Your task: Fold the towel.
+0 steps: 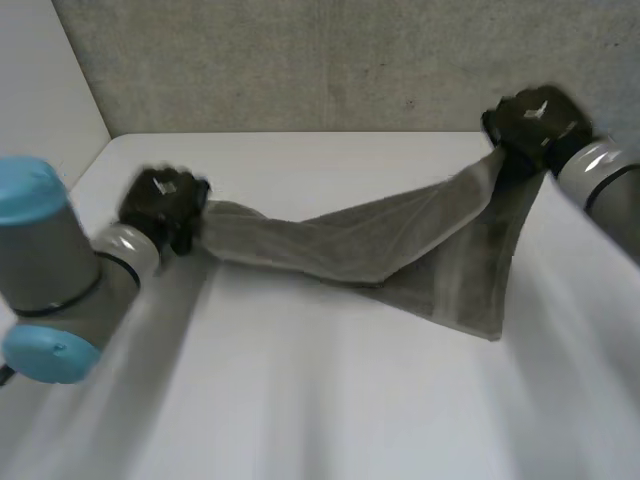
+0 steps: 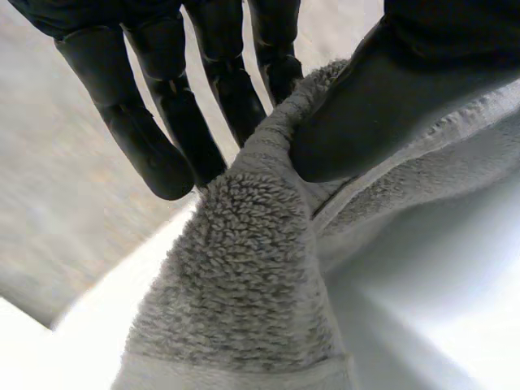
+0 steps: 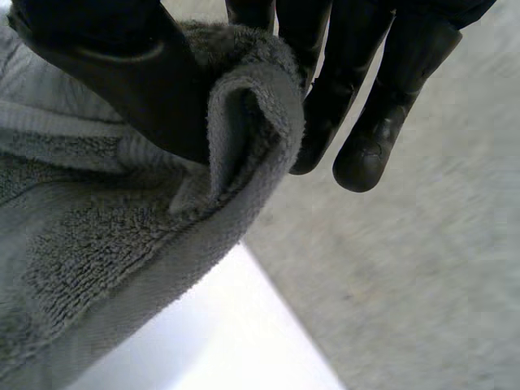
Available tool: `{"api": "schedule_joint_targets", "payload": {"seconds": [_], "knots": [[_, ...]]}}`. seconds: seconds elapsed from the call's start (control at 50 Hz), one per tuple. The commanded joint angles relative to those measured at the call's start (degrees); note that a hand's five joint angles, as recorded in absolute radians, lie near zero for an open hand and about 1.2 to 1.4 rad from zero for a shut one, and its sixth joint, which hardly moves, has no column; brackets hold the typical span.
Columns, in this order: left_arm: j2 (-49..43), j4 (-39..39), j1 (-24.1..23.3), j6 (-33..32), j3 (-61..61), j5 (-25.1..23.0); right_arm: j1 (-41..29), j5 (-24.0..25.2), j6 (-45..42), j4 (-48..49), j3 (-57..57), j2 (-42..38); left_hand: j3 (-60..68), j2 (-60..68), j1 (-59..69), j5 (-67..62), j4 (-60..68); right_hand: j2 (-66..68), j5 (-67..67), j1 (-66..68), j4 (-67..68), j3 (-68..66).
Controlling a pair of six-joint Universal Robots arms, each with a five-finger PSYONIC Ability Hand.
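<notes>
The grey towel (image 1: 400, 240) is stretched between the two hands above the white table (image 1: 300, 410), in front of a rough concrete wall (image 1: 300, 60). The left hand (image 1: 165, 205) grips one end of it low, near the table's left side; there the cloth is bunched into a narrow roll. The right hand (image 1: 535, 125) holds the other end higher, close to the wall, and from it the towel spreads out wider, with a flap that hangs down to a corner near the table top. The cloth sags in the middle, and its lowest edge seems to reach the table, though contact cannot be told for sure. In the left wrist view the thumb (image 2: 374, 106) presses down on the folded rim of the towel, and the fingers (image 2: 162, 138) reach nearly straight past the cloth on its far side, so the rim is pinched between them. In the right wrist view the thumb (image 3: 138, 81) bears on a curled-over edge of the towel, with the fingers (image 3: 374, 130) behind the fold, clamping it from the other side.
</notes>
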State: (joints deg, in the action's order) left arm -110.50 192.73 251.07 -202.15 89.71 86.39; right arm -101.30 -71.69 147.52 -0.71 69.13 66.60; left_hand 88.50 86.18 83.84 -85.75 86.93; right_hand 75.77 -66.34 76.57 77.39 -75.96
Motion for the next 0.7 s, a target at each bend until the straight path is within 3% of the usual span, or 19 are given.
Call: {"api": "schedule_joint_targets", "payload": {"seconds": [0.02,0.14,0.22,0.3,0.42,0.46,0.58,0.62,0.64,0.68,0.7], "knots": [[19.2,-2.7,4.4,8.9,-2.1,-0.1,5.1,6.3,-0.3,-16.0,-3.4,14.1,-8.5,-6.2,-3.8,15.7,-6.9,4.2,-3.7,3.4,2.6,-4.0],[22.4,-11.3,7.2,11.2,-6.1,-0.4,9.2,11.9,-2.8,-26.1,-6.4,17.5,-8.5,-6.2,-3.8,15.7,-6.9,4.2,-3.7,3.4,2.6,-4.0],[21.8,-15.1,7.7,11.2,-7.1,-1.1,9.3,12.5,-6.4,-31.0,-7.4,17.2,-8.5,-6.2,-3.8,15.7,-6.9,4.2,-3.7,3.4,2.6,-4.0],[15.1,-18.3,8.2,11.2,-7.6,-3.9,8.7,12.2,-13.0,-35.5,-7.5,13.7,-8.5,-6.2,-3.8,15.7,-6.9,4.2,-3.7,3.4,2.6,-4.0],[6.3,-20.2,7.8,10.7,-9.7,-4.2,6.0,10.3,-16.7,-37.2,-7.7,7.2,-8.5,-6.2,-3.8,15.7,-6.9,4.2,-3.7,3.4,2.6,-4.0],[-0.8,-20.6,7.7,10.6,-13.7,-4.0,3.8,7.7,-17.8,-36.8,-9.0,2.2,-8.5,-6.2,-3.8,15.7,-6.9,4.2,-3.7,3.4,2.6,-4.0],[-10.0,-20.6,7.2,10.5,-23.3,-3.6,0.2,3.1,-17.9,-34.1,-16.5,-7.4,-8.5,-6.2,-3.8,15.7,-6.9,4.2,-3.7,3.4,2.6,-4.0],[-13.7,-19.9,7.0,10.5,-30.4,-3.9,-2.3,0.6,-17.4,-27.3,-22.6,-12.6,-8.5,-6.2,-3.8,15.7,-6.9,4.2,-3.7,3.4,2.6,-4.0],[-13.7,-19.9,7.0,10.5,-30.4,-3.9,-2.3,0.6,-17.4,-27.2,-22.6,-12.6,-8.5,-6.2,-3.8,15.7,-6.9,4.2,-3.7,3.4,2.6,-4.0],[-15.1,-15.2,7.0,11.2,-36.8,-3.5,-4.2,-1.7,-16.2,-15.5,-27.0,-15.2,-8.5,-6.2,-3.8,15.7,-6.9,4.2,-3.7,3.4,2.6,-4.0],[-15.1,-15.2,7.0,11.2,-36.8,-3.5,-4.2,-1.7,-16.2,-15.5,-27.0,-15.2,-8.5,-6.2,-3.8,15.7,-6.9,4.2,-3.7,3.4,2.6,-4.0]]}}
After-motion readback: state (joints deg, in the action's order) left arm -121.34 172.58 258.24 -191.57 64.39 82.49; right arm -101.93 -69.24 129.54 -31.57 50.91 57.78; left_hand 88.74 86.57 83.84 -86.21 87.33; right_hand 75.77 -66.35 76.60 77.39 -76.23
